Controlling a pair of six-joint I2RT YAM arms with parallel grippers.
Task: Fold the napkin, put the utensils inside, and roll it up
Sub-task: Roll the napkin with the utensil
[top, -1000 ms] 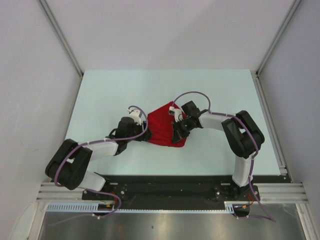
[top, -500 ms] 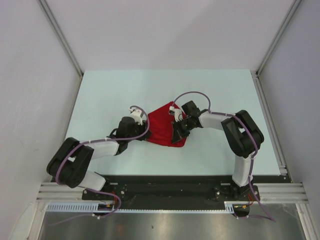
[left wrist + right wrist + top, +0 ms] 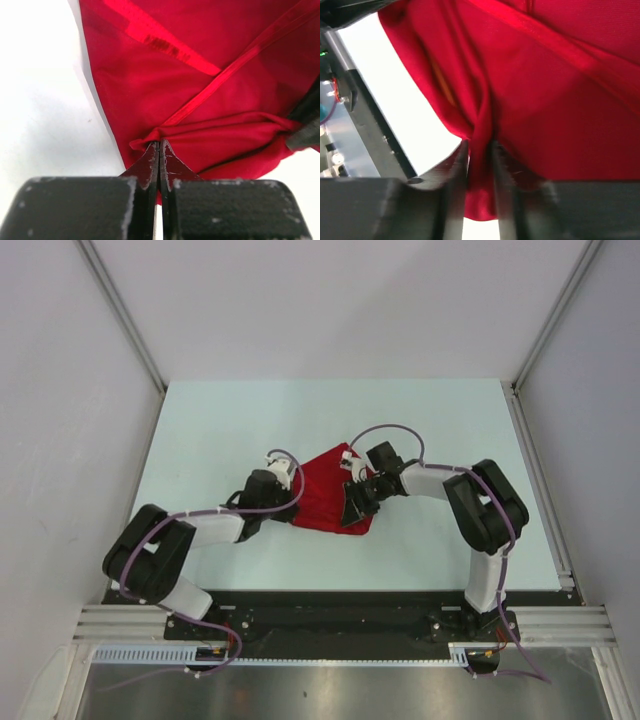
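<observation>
Red napkin (image 3: 325,495) folded, at middle of bench (image 3: 220,420), between both arms. Left pincer (image 3: 159,150) clamped tight on its edge. Right pincer (image 3: 480,147) narrow, cloth fold loose between opening fingers.

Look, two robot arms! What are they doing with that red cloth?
They are working together on a red napkin that lies partly folded on the table. The left arm has its jaws shut tight on a fold at the napkin's near-left edge. The right arm reaches in from the other side, its jaws opening around a bunched fold of the same cloth. The napkin is not rolled up yet.
</observation>
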